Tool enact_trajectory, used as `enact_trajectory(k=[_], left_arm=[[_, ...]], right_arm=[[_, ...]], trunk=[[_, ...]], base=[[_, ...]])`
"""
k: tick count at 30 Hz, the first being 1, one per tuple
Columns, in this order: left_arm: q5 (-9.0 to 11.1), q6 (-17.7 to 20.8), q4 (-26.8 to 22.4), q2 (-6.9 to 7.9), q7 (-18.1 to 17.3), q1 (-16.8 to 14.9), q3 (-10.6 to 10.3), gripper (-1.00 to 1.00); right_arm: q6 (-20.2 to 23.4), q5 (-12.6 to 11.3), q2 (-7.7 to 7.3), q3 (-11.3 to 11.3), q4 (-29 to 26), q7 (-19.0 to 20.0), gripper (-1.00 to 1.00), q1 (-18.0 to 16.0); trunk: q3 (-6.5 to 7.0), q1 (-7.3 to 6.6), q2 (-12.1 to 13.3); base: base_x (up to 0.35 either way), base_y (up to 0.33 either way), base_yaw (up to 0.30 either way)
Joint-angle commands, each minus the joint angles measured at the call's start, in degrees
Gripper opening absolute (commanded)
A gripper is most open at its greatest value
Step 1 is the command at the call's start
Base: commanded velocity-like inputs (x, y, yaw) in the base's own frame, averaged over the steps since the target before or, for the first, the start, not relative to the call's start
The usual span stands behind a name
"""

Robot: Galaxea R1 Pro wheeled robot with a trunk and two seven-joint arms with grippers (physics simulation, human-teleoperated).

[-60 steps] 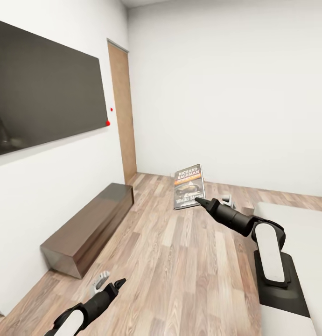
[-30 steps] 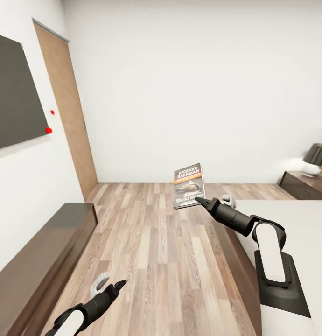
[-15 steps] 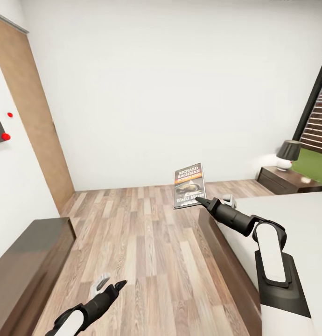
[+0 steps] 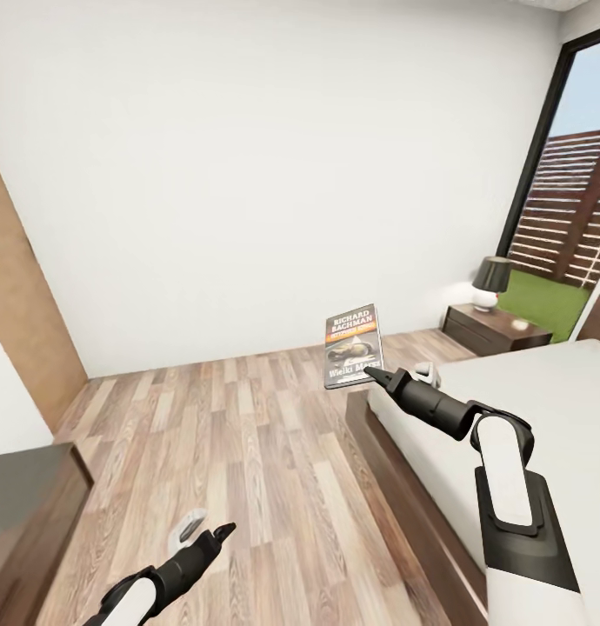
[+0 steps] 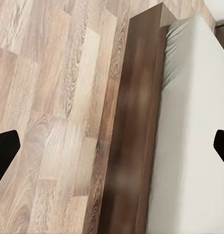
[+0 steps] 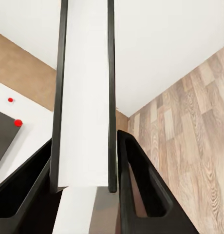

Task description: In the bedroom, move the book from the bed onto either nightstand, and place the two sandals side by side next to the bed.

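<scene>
head view has the right gripper (image 4: 376,375) out front, clamped on the lower corner of the book (image 4: 352,347). the book stands upright above and just left of the fingertips, cover facing the camera: dark grey-black, white "richard bachman" at the top, an orange band under it, a dark picture in the middle and pale lettering at the bottom. it is thin and held in the air over the floor (image 4: 248,435), just off the corner of the bed (image 4: 543,391).

right wrist view shows the book (image 6: 85,92) edge-on, white pages between two thin dark covers, running away from the camera, with a black finger (image 6: 139,190) pressed against one cover and the other finger against the far cover.

the bed lies to the right of that gripper and behind it, pale mattress on a dark brown frame. beyond the gripper, far off by the window (image 4: 570,200), sits the nightstand (image 4: 487,329) with its black-shaded lamp (image 4: 490,283).

left gripper (image 4: 196,532) hangs low near the floor, well apart from the book, jaws spread with nothing between them. left wrist view looks down past two dark fingertips (image 5: 5,151) at floorboards, the bed's brown side rail (image 5: 136,131) and the mattress edge.

a dark cabinet (image 4: 22,513) sits left of the left gripper.
</scene>
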Motion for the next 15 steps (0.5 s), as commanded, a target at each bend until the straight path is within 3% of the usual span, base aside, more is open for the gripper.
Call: enact_trajectory(k=[1,15], left_arm=[[0.43,0.07,-0.05,0.07,0.07,-0.04,-0.12,1.0],[0.43,0.09,0.19,0.07,0.08,-0.1,-0.12,1.0]], right_arm=[[0.35,-0.1,0.08,-0.14,-0.01,0.45,-1.0,-0.1],[0.35,-0.1,0.08,-0.28,-0.01,0.46,-1.0,-0.1]], trunk=[[-0.13,0.07,-0.13],[-0.13,0.07,-0.13]], base=[[0.31,0.136,-0.272],[0.31,0.165,-0.272]])
